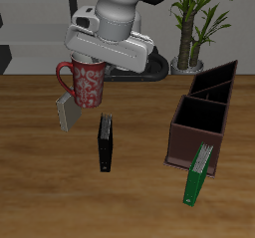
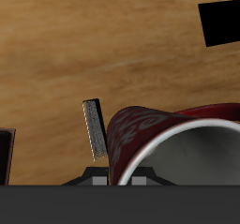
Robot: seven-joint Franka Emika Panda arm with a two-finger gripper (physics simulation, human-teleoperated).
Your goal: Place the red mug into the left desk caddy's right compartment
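The red mug (image 1: 86,85) with its pale ornate pattern hangs upright under my gripper (image 1: 93,63), handle pointing away from the caddy, and seems slightly above the table. The gripper is shut on the mug's rim. In the wrist view the mug (image 2: 155,134) fills the area just under the gripper (image 2: 118,177), its white inside showing. The left desk caddy (image 1: 183,140), a dark reddish-brown divided box, stands nearer the table's front edge, well off to the side of the mug.
A grey book (image 1: 67,113) lies just beside the mug. A black book (image 1: 105,143) lies toward the front edge. A green book (image 1: 198,174) stands in front of the caddy. A blacker divided part forms the caddy's rear. A potted plant (image 1: 188,28) stands at the back.
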